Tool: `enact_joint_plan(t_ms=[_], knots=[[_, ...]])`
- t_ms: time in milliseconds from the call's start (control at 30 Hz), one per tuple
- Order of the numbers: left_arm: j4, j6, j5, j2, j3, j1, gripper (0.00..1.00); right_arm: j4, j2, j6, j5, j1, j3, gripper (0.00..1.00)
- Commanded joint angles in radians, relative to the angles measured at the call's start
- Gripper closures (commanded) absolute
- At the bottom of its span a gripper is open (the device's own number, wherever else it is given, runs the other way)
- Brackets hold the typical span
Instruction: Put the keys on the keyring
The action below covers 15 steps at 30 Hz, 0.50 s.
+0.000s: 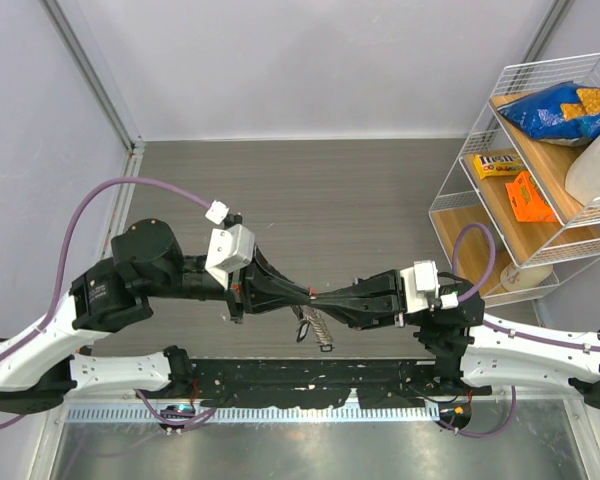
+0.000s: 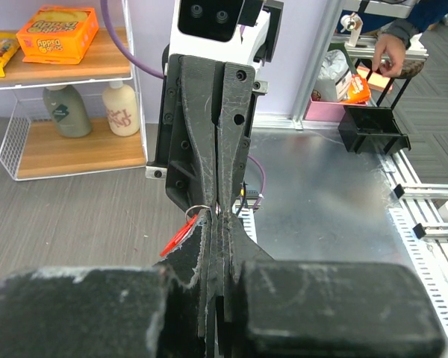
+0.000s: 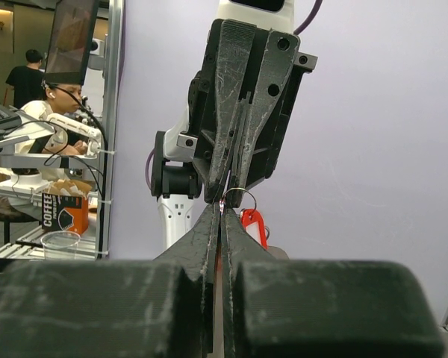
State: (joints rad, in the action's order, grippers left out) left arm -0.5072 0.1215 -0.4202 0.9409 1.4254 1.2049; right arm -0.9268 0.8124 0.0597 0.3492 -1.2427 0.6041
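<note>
My two grippers meet tip to tip above the middle of the table. The left gripper (image 1: 308,295) (image 2: 216,214) is shut, and so is the right gripper (image 1: 332,298) (image 3: 222,205). Both pinch at the same spot on the keyring (image 2: 196,209) (image 3: 244,194), a thin wire loop that arcs out beside the tips. A red plastic tag (image 2: 176,236) (image 3: 252,224) hangs from the loop. In the top view the ring's silver beaded strip (image 1: 321,330) dangles below the tips. No keys show.
A white wire shelf rack (image 1: 460,215) stands at the right, with a blue snack bag (image 1: 555,110) and an orange packet (image 1: 528,196). A metal plate (image 2: 321,194) lies along the near edge, with a black bin (image 2: 373,128) beyond it.
</note>
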Motion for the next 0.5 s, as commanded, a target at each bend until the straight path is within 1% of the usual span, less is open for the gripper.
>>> enact_joint_plan(t_ms=[0, 200, 267, 300, 367, 433, 467], knots=[[-0.037, -0.013, -0.009, 0.025, 0.036, 0.002, 1.00, -0.093, -0.002, 0.006, -0.012, -0.004, 0.049, 0.94], [-0.053, -0.016, 0.006, 0.035, 0.049, 0.001, 1.00, -0.078, -0.019, 0.008, -0.015, -0.004, 0.043, 0.94], [-0.054, -0.016, 0.015, 0.032, 0.052, 0.001, 1.00, -0.064, -0.027, 0.011, -0.013, -0.004, 0.043, 0.88], [-0.054, -0.017, 0.015, 0.032, 0.052, 0.002, 1.00, -0.057, -0.032, 0.011, -0.012, -0.004, 0.043, 0.82], [-0.059, -0.019, 0.017, 0.036, 0.056, 0.001, 1.00, -0.049, -0.042, 0.011, -0.013, -0.004, 0.037, 0.74], [-0.067, -0.022, 0.018, 0.041, 0.063, 0.001, 1.00, -0.035, -0.058, 0.008, -0.016, -0.004, 0.033, 0.70], [-0.070, -0.022, 0.018, 0.042, 0.064, 0.002, 1.00, -0.029, -0.068, 0.005, -0.018, -0.004, 0.031, 0.70]])
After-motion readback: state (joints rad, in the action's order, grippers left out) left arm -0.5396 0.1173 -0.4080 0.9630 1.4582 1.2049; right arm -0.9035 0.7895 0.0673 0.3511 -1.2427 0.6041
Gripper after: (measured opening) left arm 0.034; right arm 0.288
